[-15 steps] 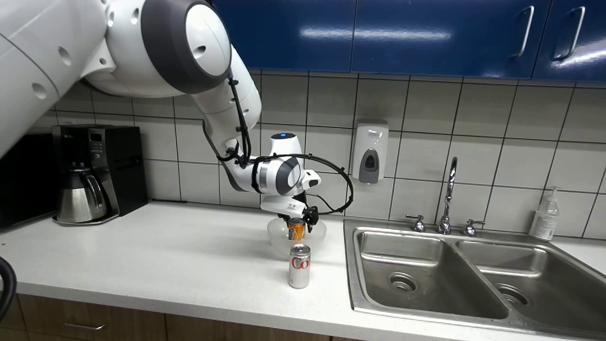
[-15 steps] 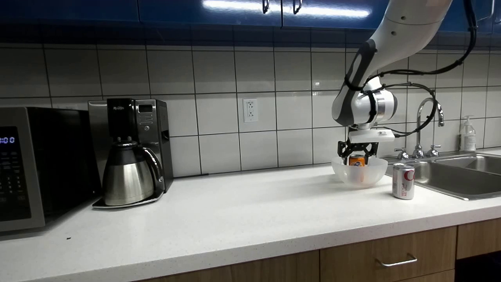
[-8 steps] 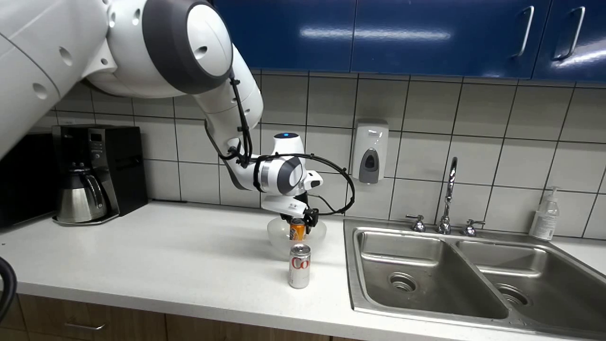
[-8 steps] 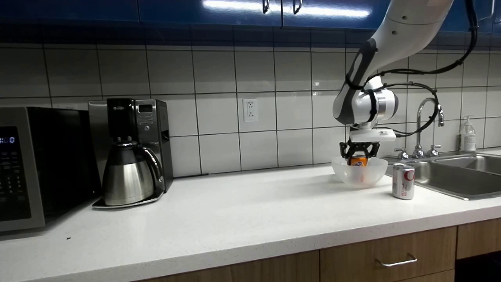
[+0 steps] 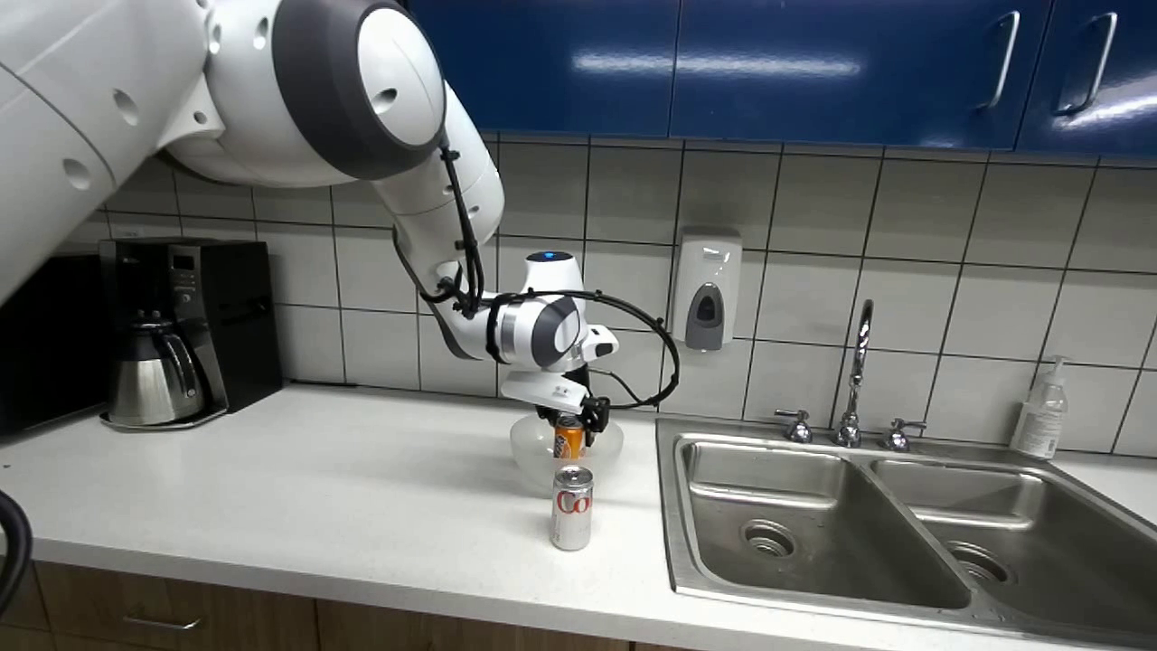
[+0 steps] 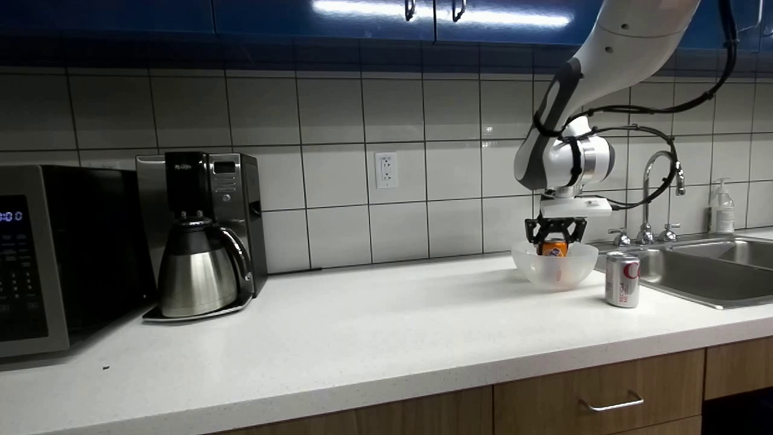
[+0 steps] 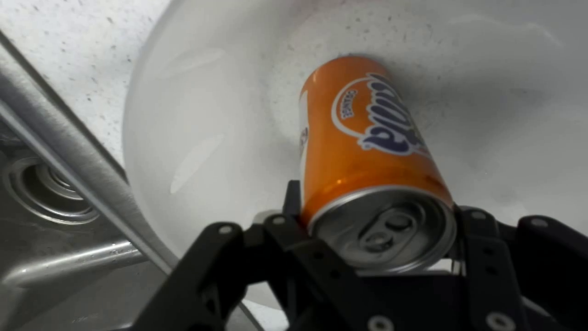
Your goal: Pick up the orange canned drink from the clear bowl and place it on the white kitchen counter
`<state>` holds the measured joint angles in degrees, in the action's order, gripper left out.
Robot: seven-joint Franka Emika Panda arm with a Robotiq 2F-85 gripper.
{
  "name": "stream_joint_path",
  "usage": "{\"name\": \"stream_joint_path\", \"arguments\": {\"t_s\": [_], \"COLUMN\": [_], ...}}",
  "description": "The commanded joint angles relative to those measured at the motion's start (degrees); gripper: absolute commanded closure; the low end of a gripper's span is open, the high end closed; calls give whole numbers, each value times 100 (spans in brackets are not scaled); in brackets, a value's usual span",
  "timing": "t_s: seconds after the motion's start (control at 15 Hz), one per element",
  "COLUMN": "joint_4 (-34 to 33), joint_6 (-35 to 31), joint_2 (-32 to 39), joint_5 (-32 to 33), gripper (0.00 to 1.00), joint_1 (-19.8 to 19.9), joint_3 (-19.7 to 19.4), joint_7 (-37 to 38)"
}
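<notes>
Just now, the robot's fingers (image 7: pixel 480 230) have drawn in around the orange can (image 7: pixel 360 142); a second ago they stood wider, with a gap beside it. The gripper (image 6: pixel 554 244) and can also sit a touch farther right in both exterior views. The fingers appear to be pinching the can from opposite sides, just below its silvery lid. For the task, that likely means the grasp is made and the lift comes next. The can is inside the clear bowl (image 6: pixel 581 264), where the cloudy wall blurs its lower part; whether its base has left the bowl's floor cannot be told. The bowl rests on the white kitchen counter (image 6: pixel 362 326), left of the steel sink (image 5: pixel 678 506), with a silver can (image 5: pixel 571 515) standing nearer, outside the bowl.

As for how it points, the orange can's lid faces up toward the gripper, its pull tab showing in the wrist view, and its base points down into the bowl. Its long axis is upright or nearly so, roughly in line with the fingers; a small lean cannot be ruled out. A lift straight along that axis should clear the rim; moving sideways early might drag the bowl.
</notes>
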<state>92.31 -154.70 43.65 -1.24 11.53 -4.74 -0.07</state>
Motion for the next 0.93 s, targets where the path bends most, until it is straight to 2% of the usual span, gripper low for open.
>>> {"name": "stream_joint_path", "arguments": {"t_s": [0.0, 0.87], "joint_4": [-73, 651], "joint_6": [277, 134], "joint_2": [-175, -1027], "joint_5": [-112, -78], "gripper": [64, 64], "joint_1": [107, -115], "joint_3": [98, 98], "joint_7": [-173, -70]}}
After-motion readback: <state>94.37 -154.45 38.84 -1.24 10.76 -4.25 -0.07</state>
